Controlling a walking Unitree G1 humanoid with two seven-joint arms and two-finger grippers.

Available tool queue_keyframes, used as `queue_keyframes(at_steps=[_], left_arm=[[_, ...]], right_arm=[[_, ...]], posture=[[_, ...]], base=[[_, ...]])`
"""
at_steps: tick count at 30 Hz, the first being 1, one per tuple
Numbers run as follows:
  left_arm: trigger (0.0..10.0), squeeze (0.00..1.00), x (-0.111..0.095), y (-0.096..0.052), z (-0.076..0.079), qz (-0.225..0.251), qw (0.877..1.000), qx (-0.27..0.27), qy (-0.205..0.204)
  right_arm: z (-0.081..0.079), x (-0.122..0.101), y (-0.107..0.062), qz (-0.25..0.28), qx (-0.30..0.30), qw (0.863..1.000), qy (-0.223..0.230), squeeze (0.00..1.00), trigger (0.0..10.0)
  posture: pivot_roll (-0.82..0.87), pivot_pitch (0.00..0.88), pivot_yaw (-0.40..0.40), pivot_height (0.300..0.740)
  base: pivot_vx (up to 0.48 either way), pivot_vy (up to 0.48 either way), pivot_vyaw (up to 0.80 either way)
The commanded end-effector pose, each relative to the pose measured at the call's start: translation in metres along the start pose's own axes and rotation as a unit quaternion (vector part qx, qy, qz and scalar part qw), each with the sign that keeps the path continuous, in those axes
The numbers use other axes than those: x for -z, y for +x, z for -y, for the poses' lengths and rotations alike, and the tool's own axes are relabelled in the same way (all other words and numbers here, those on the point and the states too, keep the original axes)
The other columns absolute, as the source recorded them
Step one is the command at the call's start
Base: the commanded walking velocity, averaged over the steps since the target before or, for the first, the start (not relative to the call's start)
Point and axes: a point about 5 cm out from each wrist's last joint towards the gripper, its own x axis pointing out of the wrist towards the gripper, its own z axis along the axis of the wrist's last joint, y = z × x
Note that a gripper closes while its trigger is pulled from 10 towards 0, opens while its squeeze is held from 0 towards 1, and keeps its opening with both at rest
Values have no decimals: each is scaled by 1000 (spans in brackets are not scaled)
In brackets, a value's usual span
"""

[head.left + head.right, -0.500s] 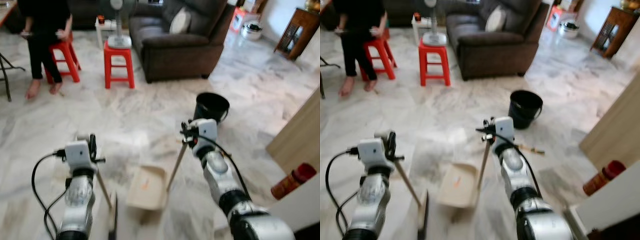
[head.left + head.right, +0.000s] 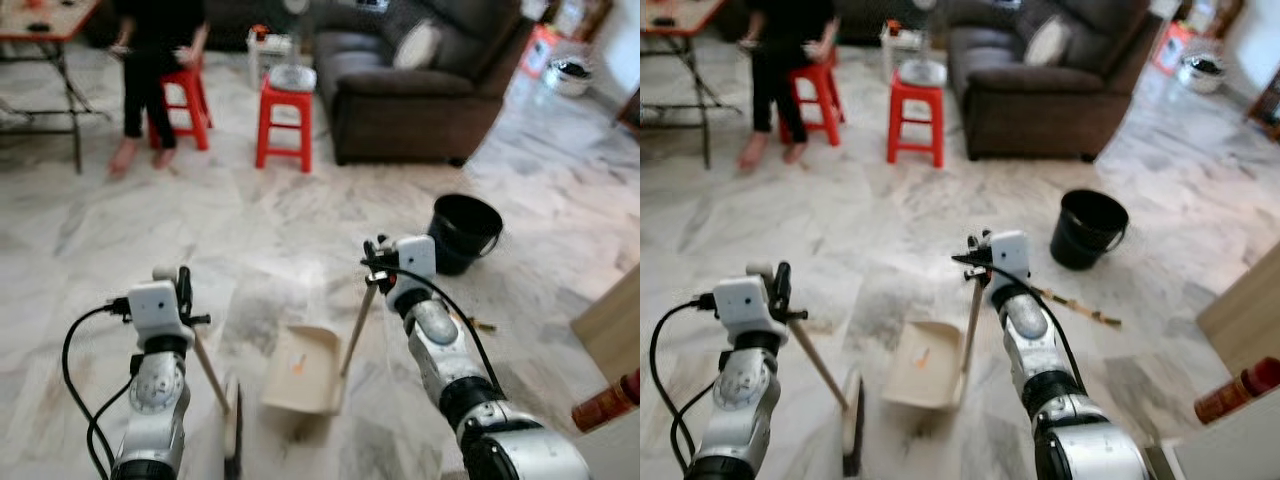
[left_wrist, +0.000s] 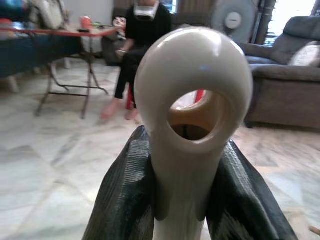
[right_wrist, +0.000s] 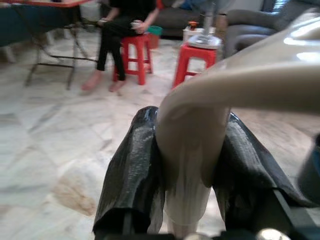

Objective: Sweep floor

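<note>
My left gripper (image 3: 187, 200) is shut on the cream broom handle (image 2: 210, 368), whose ring-shaped end (image 3: 195, 100) sticks up between the black fingers (image 3: 125, 195). The broom's brush (image 2: 232, 428) rests on the marble floor at lower left. My right gripper (image 4: 187, 185) is shut on the cream dustpan handle (image 2: 354, 326), which slants down to the beige dustpan (image 2: 318, 388) lying on the floor between my arms. A small orange scrap (image 2: 297, 365) lies in the pan.
A black bucket (image 2: 463, 232) stands to the right ahead, a thin stick (image 2: 1075, 305) on the floor near it. Two red stools (image 2: 285, 120), a seated person (image 2: 155, 60), a dark sofa (image 2: 420, 90) and a table (image 2: 45, 20) lie beyond. A wooden cabinet (image 2: 610, 320) is at right.
The whole view has shifted, so the camera has turned left. Both grippers keep the same hold on broom and dustpan.
</note>
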Motion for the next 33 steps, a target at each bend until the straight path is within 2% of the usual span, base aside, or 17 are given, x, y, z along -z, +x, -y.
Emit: queue_keyframes(at_steps=[1, 33], left_arm=[[10000, 0, -10, 5, 3, 21, 1000, 4, -1], [10000, 0, -14, 7, 5, 35, 999, 1, -1]], right_arm=[[2, -16, 5, 36, 2, 999, -1, 0, 10000], [2, -18, 7, 37, -4, 999, -10, 0, 10000]], posture=[[66, 0, -102, 740], [59, 0, -111, 740]], base=[[0, 0, 800], [0, 0, 800]])
